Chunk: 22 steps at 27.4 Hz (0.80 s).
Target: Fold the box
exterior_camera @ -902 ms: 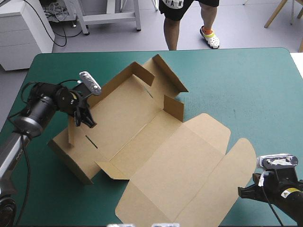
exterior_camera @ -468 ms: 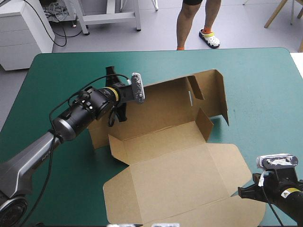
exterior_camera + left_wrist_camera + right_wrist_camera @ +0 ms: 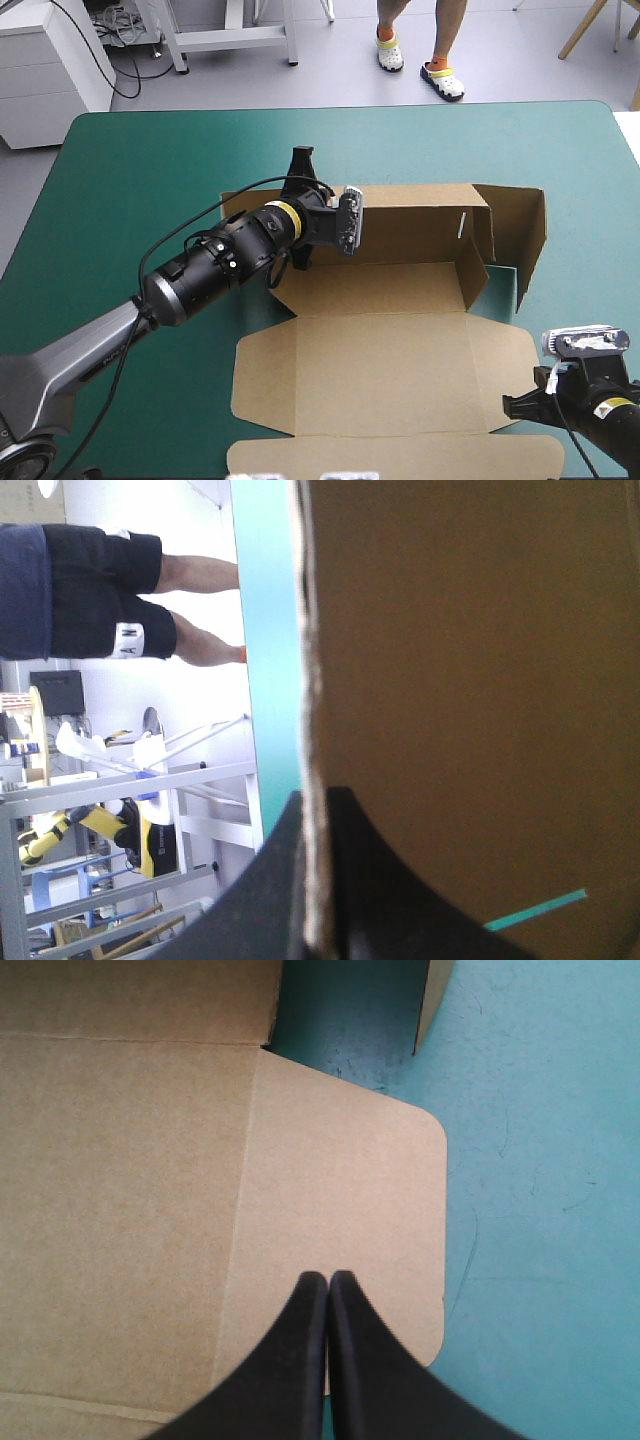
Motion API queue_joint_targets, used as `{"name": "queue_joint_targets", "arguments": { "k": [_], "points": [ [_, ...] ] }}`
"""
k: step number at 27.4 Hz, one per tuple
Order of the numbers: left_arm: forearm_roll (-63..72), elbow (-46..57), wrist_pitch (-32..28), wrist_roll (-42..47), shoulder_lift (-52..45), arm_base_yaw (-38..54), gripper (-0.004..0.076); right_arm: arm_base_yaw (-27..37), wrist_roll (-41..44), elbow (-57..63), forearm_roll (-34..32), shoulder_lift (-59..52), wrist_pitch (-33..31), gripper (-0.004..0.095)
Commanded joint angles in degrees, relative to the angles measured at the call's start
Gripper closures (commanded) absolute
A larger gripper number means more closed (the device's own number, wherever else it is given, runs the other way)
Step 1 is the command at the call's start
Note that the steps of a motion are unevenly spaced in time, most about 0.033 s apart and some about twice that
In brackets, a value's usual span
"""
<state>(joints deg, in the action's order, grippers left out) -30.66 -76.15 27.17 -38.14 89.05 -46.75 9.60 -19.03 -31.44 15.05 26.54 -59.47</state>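
I see left gripper (image 3: 315, 802) pinching the box's (image 3: 400, 365) raised far wall | right gripper (image 3: 328, 1280) fingers pressed together over lid corner | lid flat on table (image 3: 130, 150)

**Surface** (image 3: 130, 160): a broad, flat top under a smooth teal-green cover, with rounded far corners. In the high view, bare cover shows widest along the far side and down the left and right sides. In the right wrist view the cover (image 3: 540, 1160) carries faint dark scratches (image 3: 578, 1200) and a patch of small dark specks (image 3: 345, 1065). In the left wrist view only a narrow, bright strip of cover (image 3: 268, 630) appears, ending at the surface's edge.
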Motion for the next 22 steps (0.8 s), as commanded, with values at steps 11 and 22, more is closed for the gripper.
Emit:
{"name": "queue_joint_targets", "arguments": {
  "k": [11,22],
  "points": [
    [-32.9,-1.7,4.1,31.4,1.5,-8.8,0.0734,-0.3,-0.4,-1.4,0.4,0.4,2.8,0.0927],
    [-58.8,3.3,11.1,58.3,4.1,-14.1,0.0734,-0.3,-0.6,-1.4,0.4,0.6,2.8,0.0927]
  ]
}}
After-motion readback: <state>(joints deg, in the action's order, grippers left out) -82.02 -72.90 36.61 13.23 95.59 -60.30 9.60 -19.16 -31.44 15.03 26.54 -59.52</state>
